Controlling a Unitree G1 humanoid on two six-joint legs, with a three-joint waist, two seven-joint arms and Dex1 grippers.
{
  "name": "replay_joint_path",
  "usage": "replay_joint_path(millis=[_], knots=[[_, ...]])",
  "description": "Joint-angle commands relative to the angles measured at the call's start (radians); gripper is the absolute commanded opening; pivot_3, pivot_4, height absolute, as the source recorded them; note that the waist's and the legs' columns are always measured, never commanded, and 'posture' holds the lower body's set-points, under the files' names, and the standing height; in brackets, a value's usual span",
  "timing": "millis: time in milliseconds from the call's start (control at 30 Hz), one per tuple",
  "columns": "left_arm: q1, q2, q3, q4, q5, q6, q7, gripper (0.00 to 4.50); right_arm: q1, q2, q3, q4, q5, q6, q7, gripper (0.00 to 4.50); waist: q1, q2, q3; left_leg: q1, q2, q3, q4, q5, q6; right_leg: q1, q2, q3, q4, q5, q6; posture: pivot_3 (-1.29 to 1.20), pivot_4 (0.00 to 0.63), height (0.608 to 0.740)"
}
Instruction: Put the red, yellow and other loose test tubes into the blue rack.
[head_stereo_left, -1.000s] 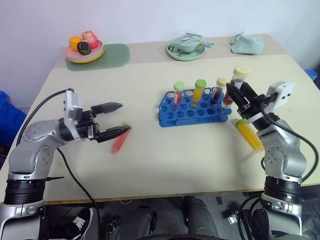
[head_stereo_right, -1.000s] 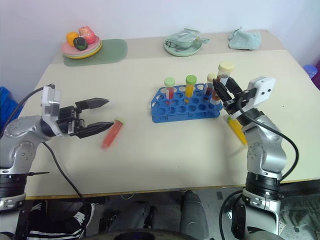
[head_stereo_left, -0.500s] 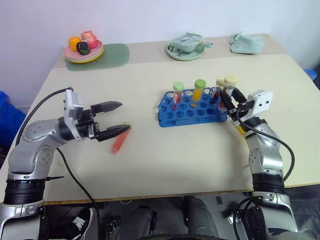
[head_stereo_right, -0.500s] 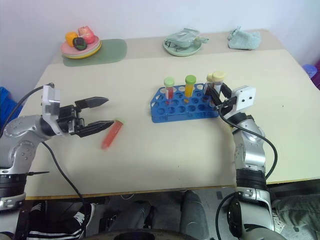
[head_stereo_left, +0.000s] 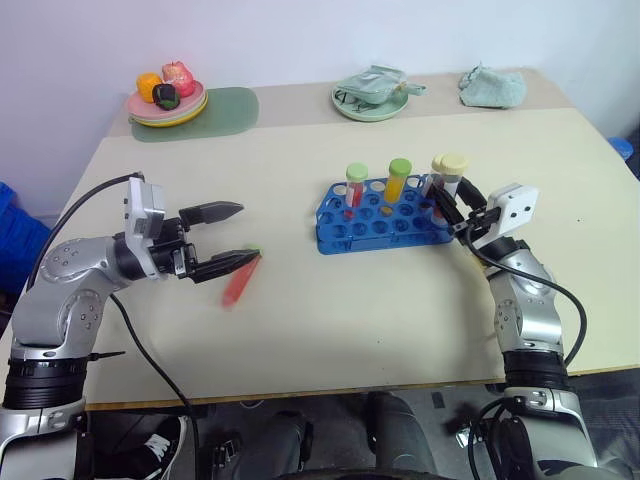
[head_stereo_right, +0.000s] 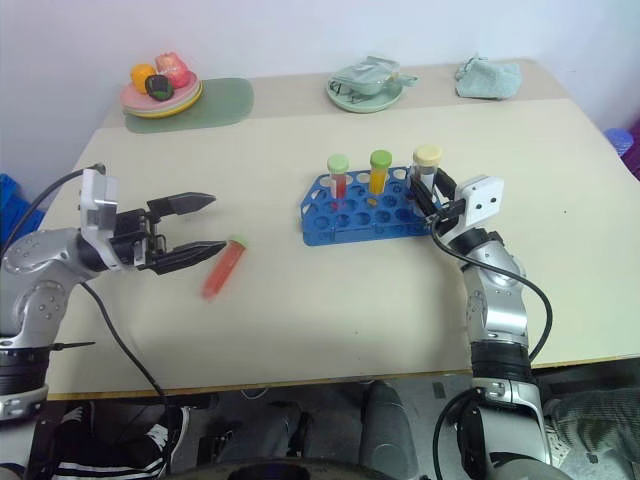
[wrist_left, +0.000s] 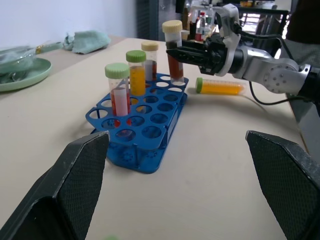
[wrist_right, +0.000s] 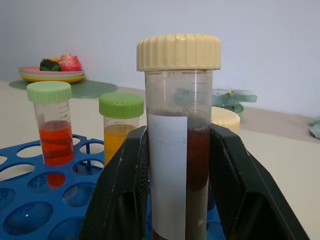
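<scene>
right gripper (wrist_right: 172, 200) clamped on upright dark tube (wrist_right: 180, 150), seemingly in blue rack (head_stereo_left: 385, 225), left gripper (head_stereo_left: 225, 240) level, fingers apart

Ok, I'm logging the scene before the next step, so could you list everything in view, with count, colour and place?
blue rack: one, bright blue, mid-table.
racked test tubes: three; red with green cap, yellow-orange with green cap, and one with pale yellow cap, all at the rack's far side.
dark tube: one, brownish-red, pale yellow cap, upright at the rack's right end.
loose red tube: one, lying on the table left of the rack.
loose yellow tube: one, green cap, lying right of the rack.
fruit plate: one, far left.
green plate: one, far middle.
green cloth: one, far right.
left gripper: open, near the red tube.
right gripper: shut on the dark tube.
</scene>
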Motion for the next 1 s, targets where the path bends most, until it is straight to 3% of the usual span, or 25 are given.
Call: replay_joint_path(millis=[33,1000], knots=[[-0.021,0.013,0.024,-0.007,-0.008,-0.008,-0.007,4.5,0.015,-0.021,-0.007,-0.031,0.006,-0.014,0.0,1.64,0.001,0.0,0.0,0.0,0.0,0.0,0.0,0.0,0.0,0.0,0.0,0.0,0.0,0.0,0.0,0.0,0.15,0.74],[-0.03,0.023,0.034,-0.019,-0.012,0.014,-0.006,4.5,0.024,-0.021,0.012,0.028,0.028,-0.041,-0.023,1.64,0.0,0.0,0.0,0.0,0.0,0.0,0.0,0.0,0.0,0.0,0.0,0.0,0.0,0.0,0.0,0.0,0.15,0.74]])
